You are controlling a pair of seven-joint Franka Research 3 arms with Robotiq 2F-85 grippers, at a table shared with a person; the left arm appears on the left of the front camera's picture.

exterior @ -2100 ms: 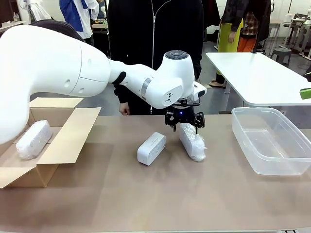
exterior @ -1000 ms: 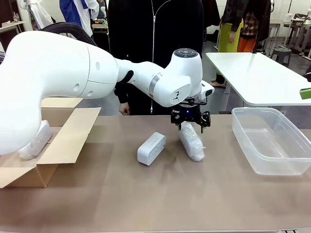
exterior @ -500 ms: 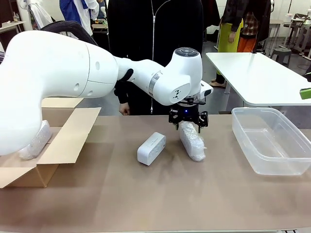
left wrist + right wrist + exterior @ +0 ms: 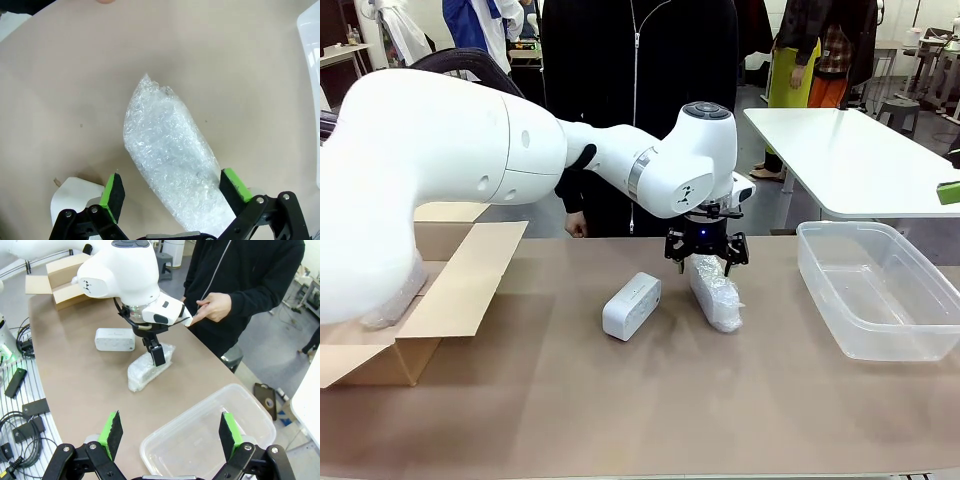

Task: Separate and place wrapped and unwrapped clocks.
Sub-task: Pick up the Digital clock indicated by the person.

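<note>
Jaws on left gripper (image 4: 175,186) are standing wide apart, straddling wrapped clock (image 4: 170,150) lying on table (image 4: 620,400) just beside bare clock (image 4: 631,305); right gripper (image 4: 170,432) is gaping too; risk: pads (image 4: 114,192) pinching only loose wrapping, bundle slipping or nudging its neighbour.

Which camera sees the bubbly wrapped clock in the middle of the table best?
The left wrist view: the wrapped clock lies big and close between the left tool's open fingers. The front view shows it small, its far end behind that tool. The right wrist view shows it small and far.
</note>
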